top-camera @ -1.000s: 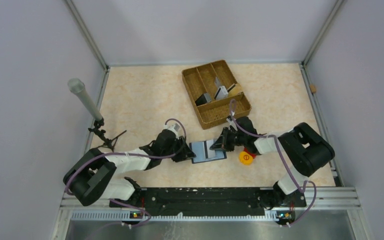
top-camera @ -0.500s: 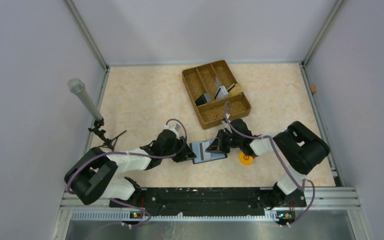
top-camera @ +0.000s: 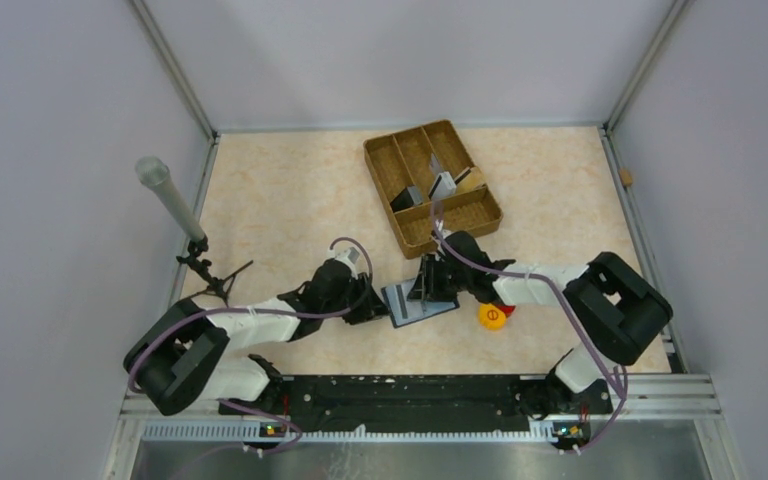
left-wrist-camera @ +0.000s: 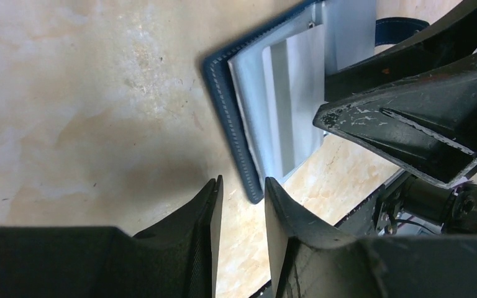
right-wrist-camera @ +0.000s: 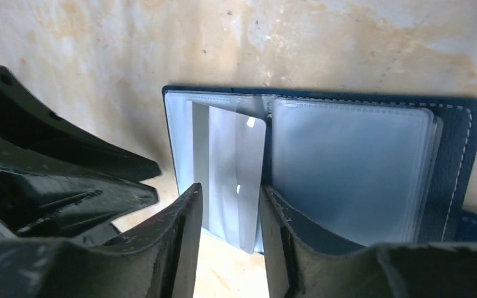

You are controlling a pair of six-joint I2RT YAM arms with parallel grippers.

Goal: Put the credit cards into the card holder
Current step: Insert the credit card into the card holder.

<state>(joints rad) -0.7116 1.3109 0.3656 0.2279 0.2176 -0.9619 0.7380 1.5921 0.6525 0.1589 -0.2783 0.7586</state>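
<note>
At the far left a grey microphone [top-camera: 168, 196] leans on a small black stand, well apart from the work. The left gripper [top-camera: 378, 307] lies low on the table. Its jaws are a little apart with bare tabletop in the gap and nothing grasped, and its tips sit just beside the near-left corner of the card holder [top-camera: 410, 308]. The holder lies open and flat between the two arms. A silver credit card [right-wrist-camera: 233, 167] leans partway into its left pocket. The right gripper [top-camera: 426, 289] crowds over the holder from the other side, jaws released, with that card showing in the gap between them. Behind stands a brown divided tray [top-camera: 460, 222] with more cards [top-camera: 443, 184] upright in it. Just right of the holder are a yellow disc [top-camera: 493, 317] and a red piece [top-camera: 508, 308].
</note>
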